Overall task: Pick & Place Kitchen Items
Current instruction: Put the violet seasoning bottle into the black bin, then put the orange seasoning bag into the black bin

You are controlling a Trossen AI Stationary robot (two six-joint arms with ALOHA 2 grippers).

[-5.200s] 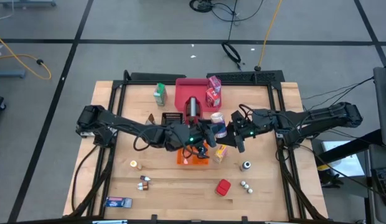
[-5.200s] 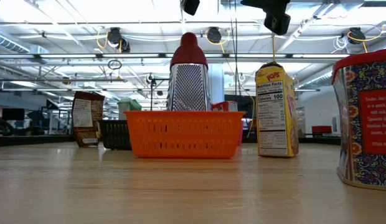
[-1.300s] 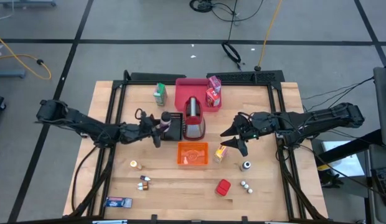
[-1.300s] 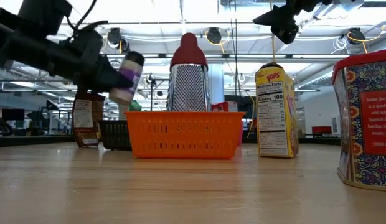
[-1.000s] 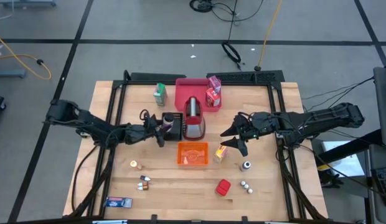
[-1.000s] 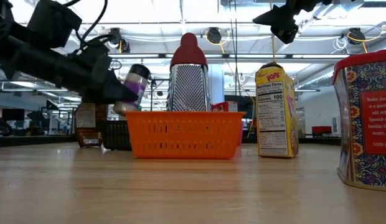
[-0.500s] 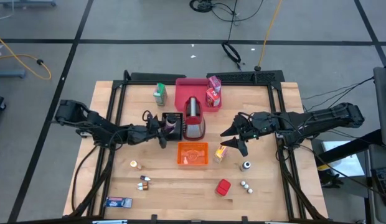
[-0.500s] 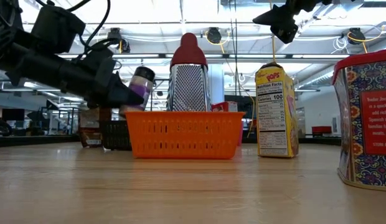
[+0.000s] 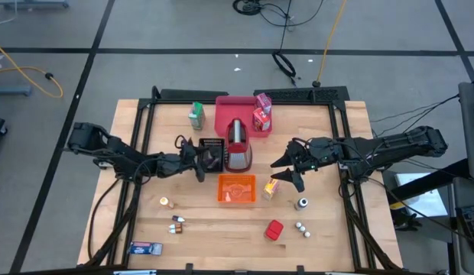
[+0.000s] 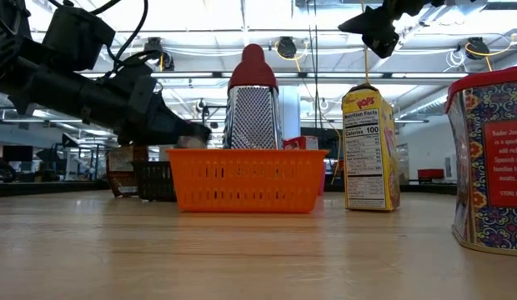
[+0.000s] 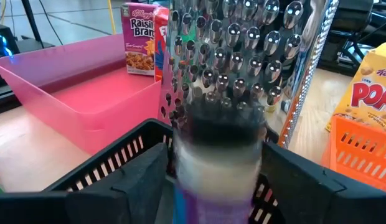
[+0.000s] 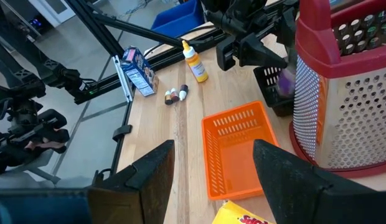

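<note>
Hovering over the black basket [image 9: 212,151] near the table's middle, our left gripper [image 9: 200,155] has its jaws wide; the purple-labelled shaker [image 11: 218,163] sits blurred between them, untouched. Our right gripper [image 9: 289,166], jaws parted and empty, waits above the yellow packet [image 9: 271,186].

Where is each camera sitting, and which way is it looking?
High view: above the table, looking straight down; both arms show, left gripper and right gripper.
Low view: table height, looking level at the orange plastic basket; the left arm shows.
Left wrist view: past its fingers at the black slotted basket.
Right wrist view: past its fingers.
All views share the red-topped metal grater.
</note>
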